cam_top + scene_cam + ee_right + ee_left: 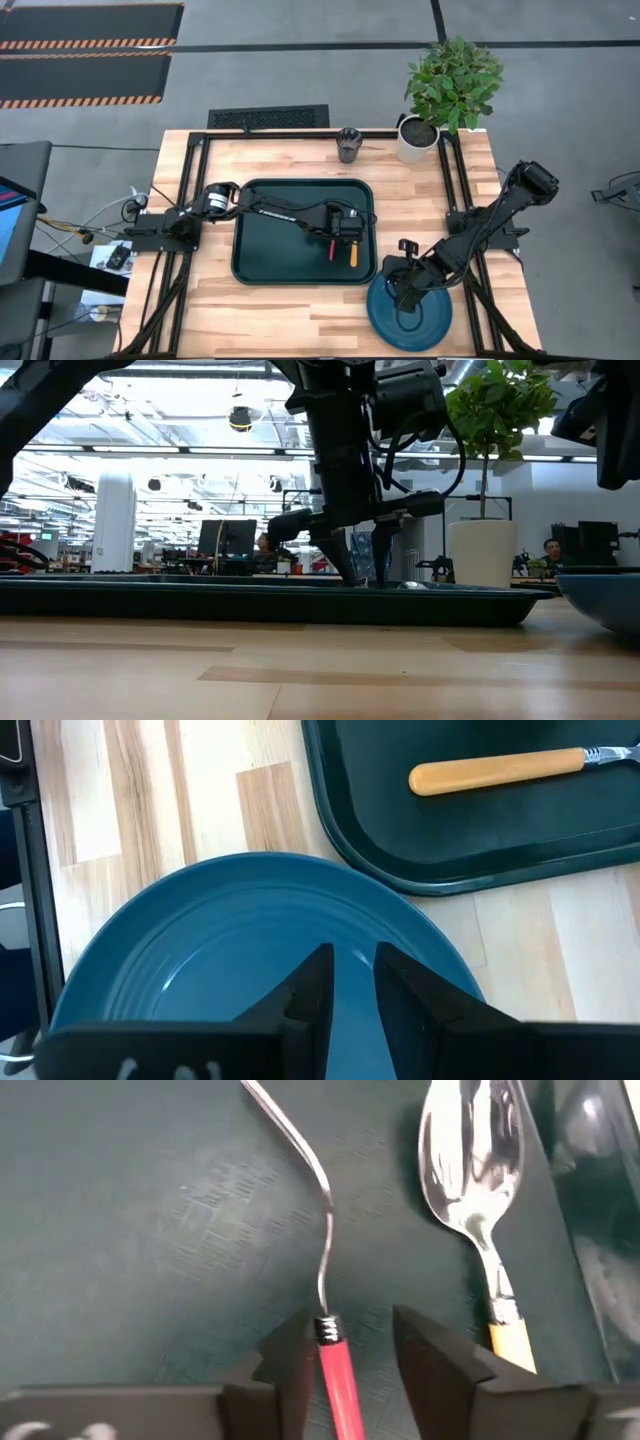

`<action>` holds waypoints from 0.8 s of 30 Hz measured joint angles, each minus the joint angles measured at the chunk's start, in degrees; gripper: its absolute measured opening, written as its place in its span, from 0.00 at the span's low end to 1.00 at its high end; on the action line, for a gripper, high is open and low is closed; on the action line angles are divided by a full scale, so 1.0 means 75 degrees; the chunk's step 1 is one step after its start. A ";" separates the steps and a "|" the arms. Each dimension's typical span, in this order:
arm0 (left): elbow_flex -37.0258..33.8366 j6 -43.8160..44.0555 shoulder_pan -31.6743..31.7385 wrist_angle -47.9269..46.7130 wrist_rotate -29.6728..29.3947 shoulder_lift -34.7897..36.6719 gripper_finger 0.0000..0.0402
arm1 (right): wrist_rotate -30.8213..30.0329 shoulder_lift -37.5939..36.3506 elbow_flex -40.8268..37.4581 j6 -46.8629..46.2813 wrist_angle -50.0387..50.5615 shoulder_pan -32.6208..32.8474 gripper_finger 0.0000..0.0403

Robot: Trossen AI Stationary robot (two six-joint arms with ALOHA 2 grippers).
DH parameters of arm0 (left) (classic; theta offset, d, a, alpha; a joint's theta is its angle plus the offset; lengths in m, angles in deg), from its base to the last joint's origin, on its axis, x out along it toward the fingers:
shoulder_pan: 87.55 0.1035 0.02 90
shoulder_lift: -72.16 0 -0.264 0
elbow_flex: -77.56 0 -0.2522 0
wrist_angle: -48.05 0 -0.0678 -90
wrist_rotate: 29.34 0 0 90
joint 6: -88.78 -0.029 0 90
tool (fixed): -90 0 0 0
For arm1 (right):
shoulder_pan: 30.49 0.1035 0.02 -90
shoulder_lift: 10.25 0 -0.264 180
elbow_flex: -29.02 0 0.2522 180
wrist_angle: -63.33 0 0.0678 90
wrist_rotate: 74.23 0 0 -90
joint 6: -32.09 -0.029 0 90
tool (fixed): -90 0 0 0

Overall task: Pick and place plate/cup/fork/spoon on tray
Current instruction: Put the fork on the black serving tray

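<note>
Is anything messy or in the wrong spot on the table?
Nothing is spilled or broken. The fork and spoon lie neatly side by side on the tray. Only the blue plate sits oddly, close to the table's front edge, and the cup waits off the tray at the back edge.

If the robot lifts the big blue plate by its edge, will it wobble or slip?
Probably a bit. The blue plate looks smooth and glossy, so the right tool, pinching only its rim, could slide. It looks stiff, so it shouldn't bend. It is wide, so held at one edge it may tilt downward on the far side.
</note>
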 joint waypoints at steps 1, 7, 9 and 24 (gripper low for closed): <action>-0.0003 -0.0078 -0.0003 0.0021 0.0003 0.0000 0.34 | -0.0039 0.0000 0.0000 0.0010 -0.0002 0.0000 0.25; 0.0065 -0.0375 -0.0002 0.0162 0.0181 0.0052 0.47 | -0.0299 0.0000 0.0000 0.0013 -0.0021 0.0000 0.25; 0.0184 -0.0611 0.0003 0.0053 0.0353 0.0052 0.50 | -0.0362 0.0000 0.0000 0.0013 -0.0072 -0.0003 0.25; 0.1735 -0.1933 -0.0532 -0.3269 -0.0661 0.0984 0.53 | -0.1578 0.0003 -0.0217 0.0220 -0.1022 -0.0512 0.25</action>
